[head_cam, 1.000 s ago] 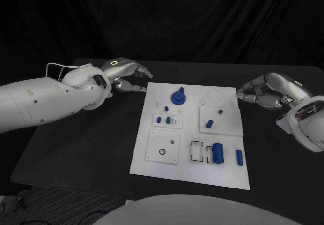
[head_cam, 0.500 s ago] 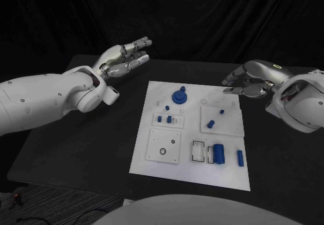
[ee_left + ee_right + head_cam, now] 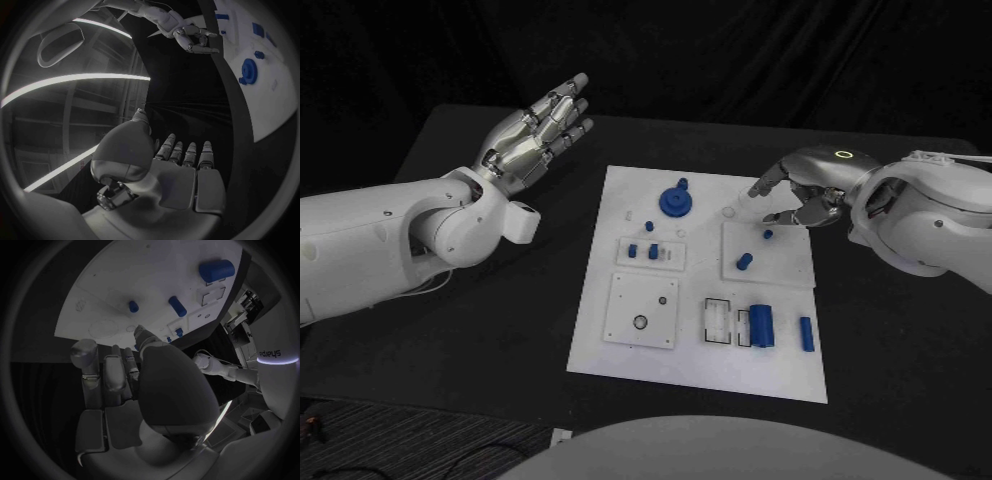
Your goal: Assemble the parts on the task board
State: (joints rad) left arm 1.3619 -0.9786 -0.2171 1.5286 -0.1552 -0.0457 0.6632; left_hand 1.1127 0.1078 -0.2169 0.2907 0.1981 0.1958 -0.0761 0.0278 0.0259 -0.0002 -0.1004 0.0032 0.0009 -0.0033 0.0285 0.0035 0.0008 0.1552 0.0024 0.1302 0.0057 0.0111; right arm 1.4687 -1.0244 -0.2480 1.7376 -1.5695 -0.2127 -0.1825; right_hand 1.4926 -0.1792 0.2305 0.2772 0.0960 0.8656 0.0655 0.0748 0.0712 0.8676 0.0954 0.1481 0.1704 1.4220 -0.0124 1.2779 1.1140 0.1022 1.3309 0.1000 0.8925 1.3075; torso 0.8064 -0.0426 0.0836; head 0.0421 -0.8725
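Head view: the right robot hand [image 3: 795, 192] hovers over the far right part of the task board [image 3: 704, 345], fingers loosely curled around nothing. A small blue peg [image 3: 767, 235] stands just below its fingertips; this hand looks far nearer the parts. The left robot hand [image 3: 538, 128] is raised flat, fingers straight, empty, well off the board over the counter [image 3: 488, 330].

Left wrist view: straight fingers, nothing held.

Right wrist view: the peg [image 3: 133, 306] lies beyond the fingertips; "sharpa" can be read on the robot.
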